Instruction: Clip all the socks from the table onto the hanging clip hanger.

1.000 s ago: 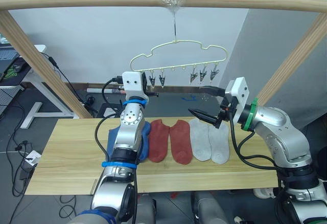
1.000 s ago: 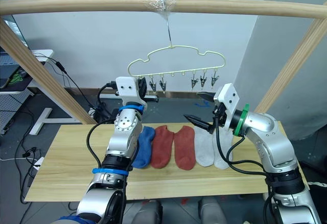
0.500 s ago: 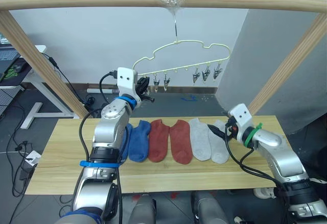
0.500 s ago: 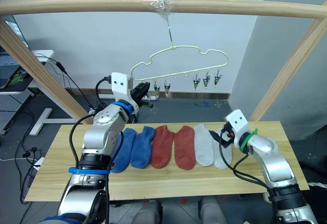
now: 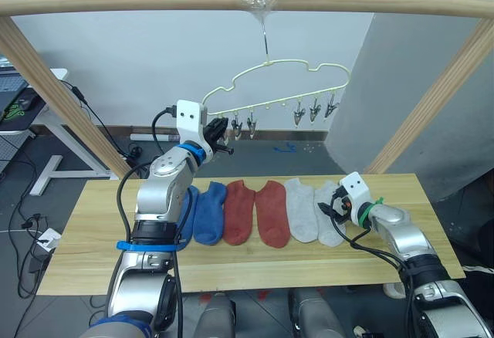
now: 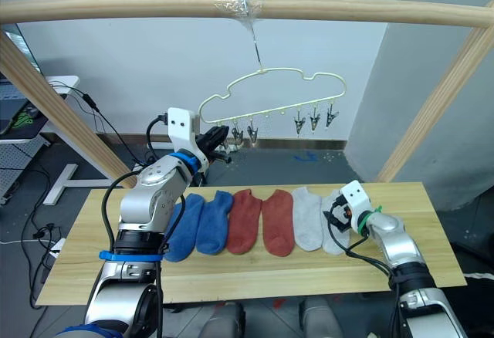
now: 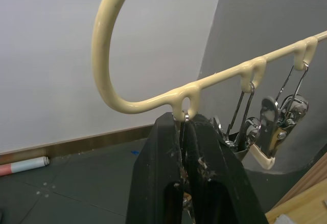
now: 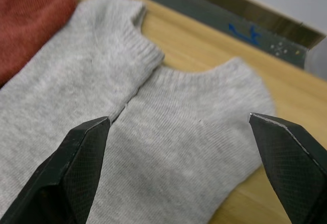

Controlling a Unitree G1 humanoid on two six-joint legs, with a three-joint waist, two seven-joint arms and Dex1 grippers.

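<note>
Left gripper (image 7: 183, 127) raised, pinched on clip hanger (image 5: 272, 64) clip, right gripper (image 8: 179, 147) low, spread over grey sock (image 8: 184, 147).

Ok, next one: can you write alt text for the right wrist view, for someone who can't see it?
The right end effector is open, its two black fingers spread wide over the outermost light grey sock lying flat on the wooden table. A second grey sock lies edge to edge with it, and a rust-red sock shows at one corner.
</note>
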